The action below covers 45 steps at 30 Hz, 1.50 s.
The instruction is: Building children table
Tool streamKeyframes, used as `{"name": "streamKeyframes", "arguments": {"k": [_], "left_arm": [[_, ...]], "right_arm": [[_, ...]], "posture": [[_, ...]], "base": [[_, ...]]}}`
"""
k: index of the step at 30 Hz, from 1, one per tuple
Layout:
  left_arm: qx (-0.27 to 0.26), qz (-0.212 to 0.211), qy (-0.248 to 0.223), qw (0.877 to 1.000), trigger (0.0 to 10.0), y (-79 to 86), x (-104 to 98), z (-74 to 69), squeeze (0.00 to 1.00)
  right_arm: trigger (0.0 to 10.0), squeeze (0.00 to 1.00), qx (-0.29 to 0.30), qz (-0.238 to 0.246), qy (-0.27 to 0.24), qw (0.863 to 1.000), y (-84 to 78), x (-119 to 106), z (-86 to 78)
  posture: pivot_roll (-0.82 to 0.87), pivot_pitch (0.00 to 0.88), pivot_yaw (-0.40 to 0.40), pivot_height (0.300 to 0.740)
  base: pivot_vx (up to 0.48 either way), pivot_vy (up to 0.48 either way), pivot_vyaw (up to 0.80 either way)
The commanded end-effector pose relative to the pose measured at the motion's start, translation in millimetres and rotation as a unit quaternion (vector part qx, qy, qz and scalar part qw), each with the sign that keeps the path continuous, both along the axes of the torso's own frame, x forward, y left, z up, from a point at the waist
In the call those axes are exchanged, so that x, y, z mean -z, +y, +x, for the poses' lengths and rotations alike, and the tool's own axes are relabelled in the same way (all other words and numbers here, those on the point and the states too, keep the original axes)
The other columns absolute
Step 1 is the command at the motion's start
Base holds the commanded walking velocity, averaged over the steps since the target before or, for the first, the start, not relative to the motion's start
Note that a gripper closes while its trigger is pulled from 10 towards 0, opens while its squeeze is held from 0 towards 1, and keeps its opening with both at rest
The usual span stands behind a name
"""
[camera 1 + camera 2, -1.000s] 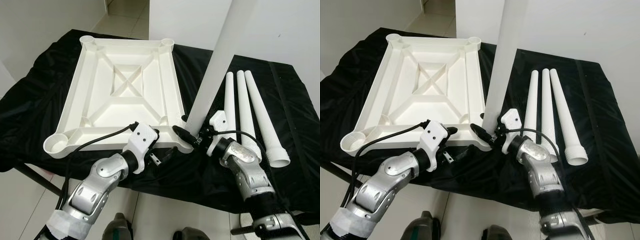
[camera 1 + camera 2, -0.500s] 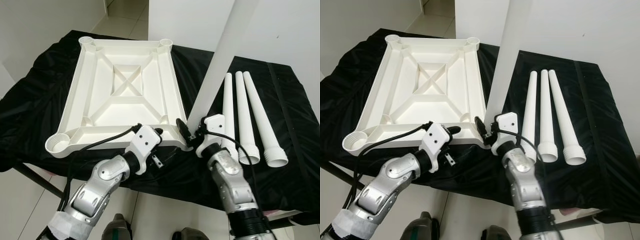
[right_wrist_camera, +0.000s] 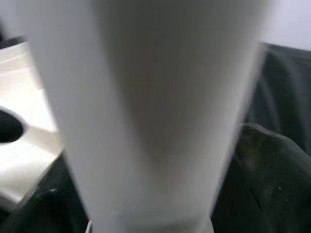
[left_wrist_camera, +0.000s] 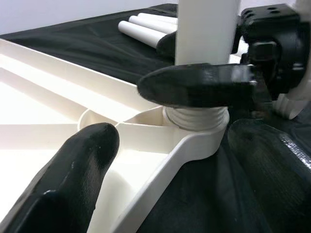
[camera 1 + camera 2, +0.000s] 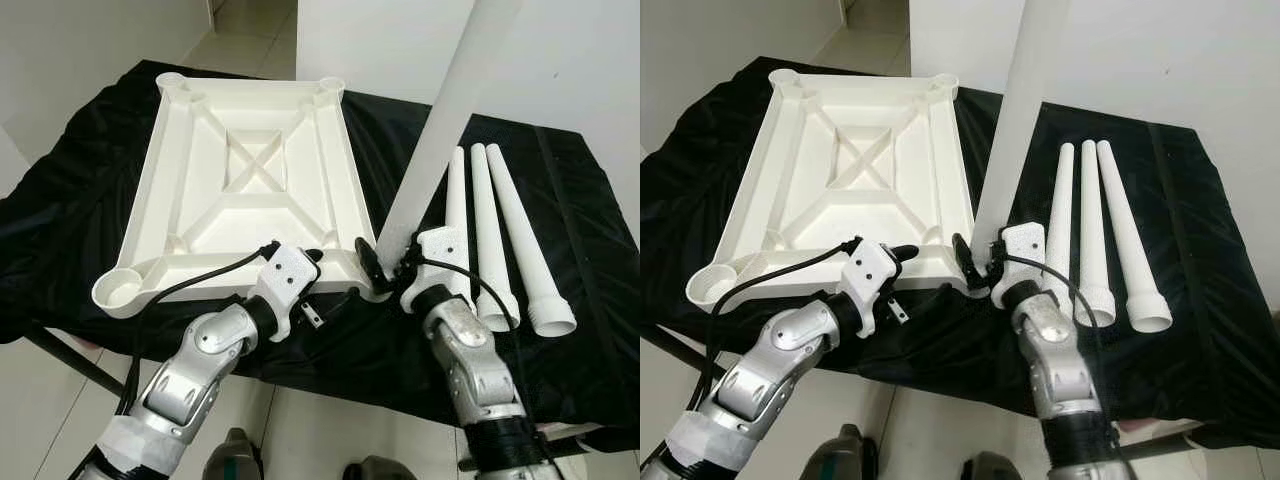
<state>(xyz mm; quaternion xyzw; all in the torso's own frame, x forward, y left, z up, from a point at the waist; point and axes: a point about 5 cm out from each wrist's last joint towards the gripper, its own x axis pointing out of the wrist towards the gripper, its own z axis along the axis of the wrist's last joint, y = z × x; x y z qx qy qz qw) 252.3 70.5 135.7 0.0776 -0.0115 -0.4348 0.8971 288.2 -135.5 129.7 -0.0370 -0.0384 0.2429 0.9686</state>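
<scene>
The upright leg (image 5: 440,125) runs off the top edge of your head views, so its upper end is cut off; in the right wrist view that leg (image 3: 155,111) is a close blur; the right pincer (image 5: 385,268) sits half behind the leg's foot, so its grip probably closes there; a black cloth (image 5: 90,190) hides the bench; near the bottom edge, dark rounded shapes (image 5: 235,455) are too cropped to name.

Head cameras looking down over the upturned tabletop (image 5: 245,190), both wrist cameras pressed close on the upright leg (image 4: 201,34) at its near corner
</scene>
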Motion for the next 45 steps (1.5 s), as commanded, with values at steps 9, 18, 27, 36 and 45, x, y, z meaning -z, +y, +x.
{"name": "streamKeyframes", "arguments": {"k": [9, 18, 27, 36, 45], "left_arm": [[0.037, -0.012, 0.015, 0.999, 10.0, -2.4, 3, -5.2, 0.00], [0.038, -0.014, 0.016, 0.999, 10.0, -1.8, 1, -1.2, 0.00], [0.043, -0.013, 0.008, 0.999, 10.0, -6.9, -4, 0.3, 0.00], [0.052, -0.010, 0.011, 0.999, 10.0, -9.4, -3, -3.7, 0.00], [0.046, -0.015, 0.013, 0.999, 10.0, -9.9, -3, -4.1, 0.00]], "right_arm": [[10.0, 0.00, -0.137, -0.037, 0.008, 0.990, -13.4, -6, 11.6], [10.0, 0.00, -0.169, -0.066, 0.000, 0.983, -14.2, -9, 29.4], [0.0, 0.00, -0.173, -0.058, 0.030, 0.983, -16.3, 0, 41.0], [0.0, 0.00, -0.192, -0.041, 0.033, 0.980, -9.0, 8, 32.1], [10.0, 0.00, -0.049, 0.011, 0.001, 0.999, -6.7, 9, 26.9]], "posture": [[0.03, 0.000, -0.027, 0.740], [0.03, 0.000, -0.021, 0.740], [0.05, 0.000, -0.017, 0.740], [0.05, 0.003, -0.014, 0.740], [0.04, 0.021, -0.013, 0.740]], "base": [[0.000, 0.000, 0.00], [0.000, 0.000, 0.00], [0.000, 0.000, 0.00], [0.000, 0.000, 0.00], [0.000, 0.000, 0.00]]}}
